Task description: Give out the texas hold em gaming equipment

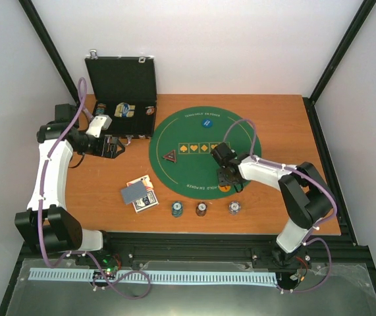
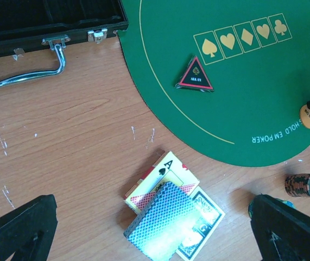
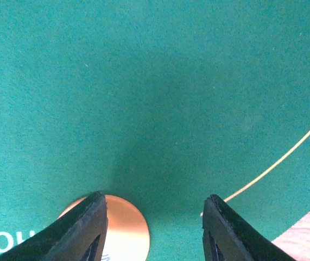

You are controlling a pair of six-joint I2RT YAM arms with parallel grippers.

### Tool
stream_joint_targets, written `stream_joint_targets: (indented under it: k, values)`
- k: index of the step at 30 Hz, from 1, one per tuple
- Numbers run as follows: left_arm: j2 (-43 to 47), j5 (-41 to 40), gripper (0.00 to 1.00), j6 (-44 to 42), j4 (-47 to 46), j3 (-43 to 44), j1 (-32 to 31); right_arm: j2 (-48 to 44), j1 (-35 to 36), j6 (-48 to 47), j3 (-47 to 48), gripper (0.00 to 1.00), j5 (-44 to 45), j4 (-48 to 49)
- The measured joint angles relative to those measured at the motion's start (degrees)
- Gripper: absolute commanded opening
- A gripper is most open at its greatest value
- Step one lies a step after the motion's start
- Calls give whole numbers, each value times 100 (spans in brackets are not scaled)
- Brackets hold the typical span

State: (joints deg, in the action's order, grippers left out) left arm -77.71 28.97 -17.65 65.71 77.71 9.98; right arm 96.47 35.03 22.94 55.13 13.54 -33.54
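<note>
The right pincer (image 3: 155, 231) points down at the green mat (image 3: 160, 81) with its two fingers (image 3: 84, 231) spread apart, gripping nothing. An orange disc (image 3: 126, 228) lies flat on the mat just under it. The finger on the left of the wrist view covers the disc's edge, and the rest of the disc shows in the gap between the fingers, nearer that finger than the other. From above, three stacks of striped chips (image 1: 202, 209) sit in a row on the wooden table (image 1: 286, 131) just on the near side of this pincer, off the mat's edge. A blue disc (image 1: 206, 122) rests on the far part of the mat, well apart from it.

The left pincer (image 2: 155, 239) is also wide open and empty, held above the table. A small fanned pile of cards (image 2: 168, 220) lies on the wood some way beyond the gap between its fingers, a patterned grey-blue back on top and an ace of spades showing face up beneath it. A dark, red-edged triangular token (image 2: 194, 76) lies on the mat well ahead of this pincer and slightly to one side. The black case (image 1: 122, 82) stands open at the far edge of the table, just beyond the left pincer in the overhead view.
</note>
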Motion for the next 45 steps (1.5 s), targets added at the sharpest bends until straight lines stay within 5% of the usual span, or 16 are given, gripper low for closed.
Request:
stream_joint_targets:
  k: [10, 17, 30, 45]
  values:
    - [31, 24, 100, -9, 31, 79, 0, -466, 1143, 63, 835, 79, 328, -538]
    - [94, 2, 100, -9, 24, 79, 0, -863, 2284, 315, 1117, 88, -116, -636]
    - [127, -321, 100, 0, -68, 72, 0, 468, 3224, 297, 1937, 86, -634, -824]
    - [219, -332, 100, 0, -116, 72, 0, 855, 3224, 245, 1952, 67, -730, -883]
